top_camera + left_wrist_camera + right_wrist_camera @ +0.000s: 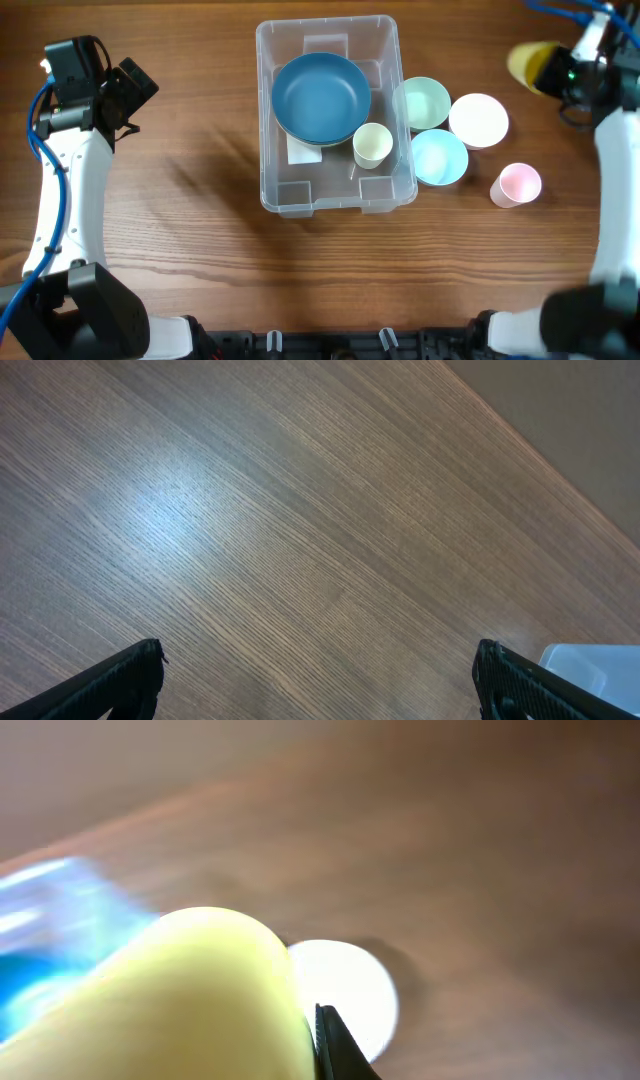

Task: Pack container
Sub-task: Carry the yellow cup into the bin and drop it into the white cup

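The clear container stands mid-table with a dark blue bowl and a cream cup inside it. My right gripper is raised at the far right, shut on the wall of a yellow bowl. In the right wrist view the yellow bowl fills the lower left, with one black fingertip pressed against it; my right gripper hides its other finger behind the bowl. My left gripper hangs open at the far left, over bare wood.
Right of the container lie a mint bowl, a light blue bowl, a white bowl and a pink cup. The white bowl shows below the held bowl. A container corner edges the left wrist view.
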Action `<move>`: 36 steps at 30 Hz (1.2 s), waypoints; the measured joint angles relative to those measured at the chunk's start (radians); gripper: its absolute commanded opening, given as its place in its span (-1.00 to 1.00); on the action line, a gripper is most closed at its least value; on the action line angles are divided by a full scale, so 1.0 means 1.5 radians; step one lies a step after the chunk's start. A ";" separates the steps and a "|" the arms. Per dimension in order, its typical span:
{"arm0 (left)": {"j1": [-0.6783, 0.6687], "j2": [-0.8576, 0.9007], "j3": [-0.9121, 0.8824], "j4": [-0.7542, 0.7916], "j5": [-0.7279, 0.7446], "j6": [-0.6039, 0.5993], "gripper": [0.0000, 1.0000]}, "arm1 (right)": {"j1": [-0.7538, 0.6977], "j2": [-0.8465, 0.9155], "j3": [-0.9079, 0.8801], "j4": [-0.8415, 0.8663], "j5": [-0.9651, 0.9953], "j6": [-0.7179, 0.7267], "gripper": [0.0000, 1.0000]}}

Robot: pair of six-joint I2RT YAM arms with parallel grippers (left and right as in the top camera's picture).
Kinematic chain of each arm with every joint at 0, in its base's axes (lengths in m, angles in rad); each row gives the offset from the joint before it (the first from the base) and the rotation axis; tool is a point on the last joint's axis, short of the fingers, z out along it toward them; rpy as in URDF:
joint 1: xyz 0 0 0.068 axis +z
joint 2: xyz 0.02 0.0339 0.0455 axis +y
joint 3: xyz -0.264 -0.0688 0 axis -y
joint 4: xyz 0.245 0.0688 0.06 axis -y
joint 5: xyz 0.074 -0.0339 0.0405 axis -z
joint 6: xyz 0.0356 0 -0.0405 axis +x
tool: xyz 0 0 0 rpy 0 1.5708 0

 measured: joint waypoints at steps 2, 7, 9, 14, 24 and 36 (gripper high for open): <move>0.000 0.000 0.000 0.000 0.000 0.000 1.00 | 0.047 -0.035 0.004 -0.001 -0.008 -0.010 -0.91; 0.000 0.000 0.000 0.000 0.000 0.000 0.99 | 0.187 -0.064 0.004 -0.011 -0.008 -0.031 -0.91; 0.000 0.000 0.000 0.000 0.000 0.000 1.00 | 0.223 -0.056 0.004 -0.016 -0.006 -0.034 -0.91; 0.000 0.000 0.000 0.000 0.000 0.000 1.00 | 0.313 0.002 0.004 -0.019 0.007 -0.040 -0.88; 0.000 0.000 0.000 0.000 0.000 0.000 1.00 | 0.377 0.153 -0.005 -0.050 0.047 -0.044 -0.88; 0.000 0.000 0.000 0.000 0.000 0.000 1.00 | 0.377 0.162 -0.007 -0.115 0.077 -0.047 -0.87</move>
